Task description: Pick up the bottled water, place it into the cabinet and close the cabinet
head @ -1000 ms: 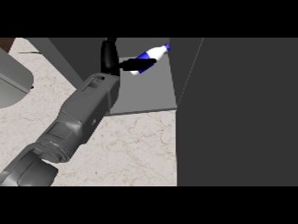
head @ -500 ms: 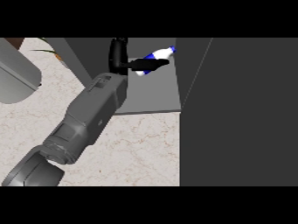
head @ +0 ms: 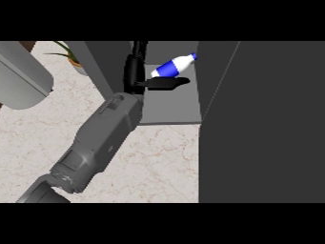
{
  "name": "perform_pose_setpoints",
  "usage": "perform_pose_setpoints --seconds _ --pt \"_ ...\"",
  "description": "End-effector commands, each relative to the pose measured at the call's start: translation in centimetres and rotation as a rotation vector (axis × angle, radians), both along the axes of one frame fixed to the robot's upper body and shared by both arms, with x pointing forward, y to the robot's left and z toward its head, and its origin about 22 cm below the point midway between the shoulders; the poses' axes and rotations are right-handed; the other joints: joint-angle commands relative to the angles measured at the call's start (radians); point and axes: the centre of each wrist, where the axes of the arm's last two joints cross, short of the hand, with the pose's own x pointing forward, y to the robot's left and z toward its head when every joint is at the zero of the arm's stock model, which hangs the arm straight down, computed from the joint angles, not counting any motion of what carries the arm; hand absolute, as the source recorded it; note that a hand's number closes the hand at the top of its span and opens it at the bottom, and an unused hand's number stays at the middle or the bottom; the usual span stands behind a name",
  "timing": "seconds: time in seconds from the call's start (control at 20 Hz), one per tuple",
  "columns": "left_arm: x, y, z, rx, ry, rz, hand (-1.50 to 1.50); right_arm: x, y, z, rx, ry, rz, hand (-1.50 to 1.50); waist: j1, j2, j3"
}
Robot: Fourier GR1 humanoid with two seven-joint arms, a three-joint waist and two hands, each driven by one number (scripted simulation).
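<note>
Near the top centre, the left hand (head: 145, 76) reaches into the open cabinet (head: 170, 107), its fingers straight and just below the bottled water (head: 172, 66), which lies tilted inside, while the dark cabinet door (head: 277, 124) fills the frame's right side.

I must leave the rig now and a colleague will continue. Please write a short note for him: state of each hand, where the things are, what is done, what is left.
Left hand: reaching into the cabinet, fingers beside and under the bottle; whether they grip it cannot be told.
Right hand: not in view.
Bottle: inside the open cabinet, lying tilted, cap toward the door side.
Door: open, standing at the right of the view.
Done: bottle brought into the cabinet.
Left: confirm the bottle rests on the shelf, take the hand out, close the door.
</note>
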Motion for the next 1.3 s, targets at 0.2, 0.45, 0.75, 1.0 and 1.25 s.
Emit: perform_pose_setpoints --seconds 0.2,0.45,0.75,1.0,1.25 --pt "-4.4 -1.4 -1.8 -0.128 0.013 -0.164 -1.5 -0.2 1.1 2.7 0.006 -0.052 -0.017 -1.5 0.026 -0.009 0.0" --pt "-7.4 -1.9 -2.4 -0.216 -0.019 -0.283 -1.5 -0.9 0.8 2.9 -0.014 -0.022 -0.035 -1.5 0.027 -0.009 0.0" --pt "-11.9 -1.6 -3.2 -0.264 -0.039 -0.337 -1.5 -0.7 2.1 3.8 -0.023 -0.046 -0.043 -1.5 0.033 -0.006 -0.001" --pt "-15.2 0.0 -3.0 -0.27 -0.018 -0.383 1.5 0.2 0.8 2.3 -0.095 -0.044 0.063 -1.5 0.035 -0.005 0.0" --pt "-17.8 1.3 -2.9 -0.287 0.017 -0.386 1.5 -0.1 0.8 3.4 -0.21 -0.013 0.267 1.5 0.04 -0.009 0.0"
